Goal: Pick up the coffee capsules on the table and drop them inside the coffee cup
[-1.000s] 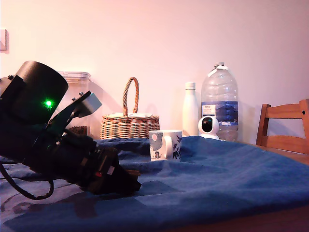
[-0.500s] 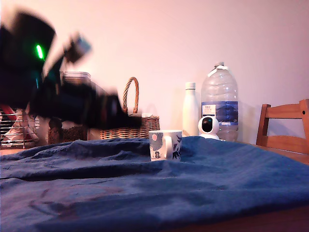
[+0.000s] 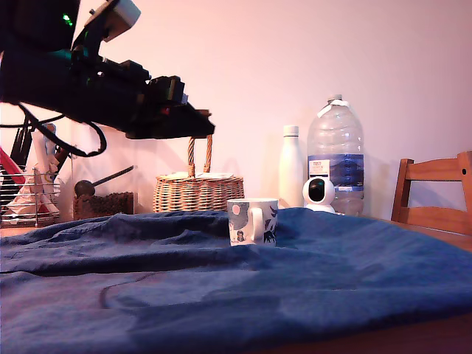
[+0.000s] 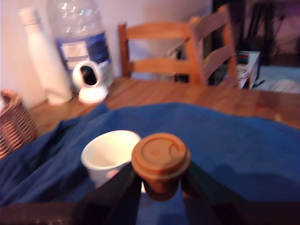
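End effector [image 4: 161,187] of the black arm is clamped on the reddish-brown tapered plastic capsule [image 4: 161,161]; in the wrist view its two dark fingers [image 4: 117,192] press the capsule body from both sides, under the rimmed flat top. In the exterior view the end effector [image 3: 195,127] is raised high above the wooden tabletop [image 4: 197,96], which is covered with a wrinkled dark blue cloth [image 3: 295,280]; the capsule itself cannot be made out there.

White ceramic mug with blue and pink print [image 3: 252,220] stands upright on the cloth, with its handle facing the exterior camera. From the end effector the mug is at about 4 o'clock in the exterior view, lower and well apart. In the wrist view the open mouth of the mug [image 4: 110,154] appears just beside the capsule, at about 9 o'clock from it, partly behind one finger.

Behind the mug stand a wicker basket with a handle [image 3: 198,188], a white bottle [image 3: 290,166], a large clear water bottle [image 3: 335,151] and a small white camera [image 3: 319,193]. A wooden chair [image 3: 435,193] is at 3 o'clock from the mug.
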You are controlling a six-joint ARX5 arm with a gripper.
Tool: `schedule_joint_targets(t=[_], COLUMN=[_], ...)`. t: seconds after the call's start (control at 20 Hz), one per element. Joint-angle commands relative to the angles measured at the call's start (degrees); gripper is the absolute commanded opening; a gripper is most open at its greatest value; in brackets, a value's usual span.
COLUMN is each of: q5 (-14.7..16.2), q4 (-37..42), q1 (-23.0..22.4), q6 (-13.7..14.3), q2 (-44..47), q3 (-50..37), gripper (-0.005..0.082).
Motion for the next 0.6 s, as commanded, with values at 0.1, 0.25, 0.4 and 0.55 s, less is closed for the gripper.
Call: schedule_joint_targets(t=[0.1,0.25,0.4,0.55], q5=[-0.68,-0.7,-1.27,-1.73], q4=[-4.17,-7.52,-8.7,-10.32], q1=[0.0,0.0,0.11,0.15], q6=[-0.17,-0.37,-0.37,-0.37], q2=[-0.09,-0.09,-0.09,-0.09], q3=[2.95,4.13,4.15,4.15], gripper=[0.0192,0.0192,0.0192,0.0192])
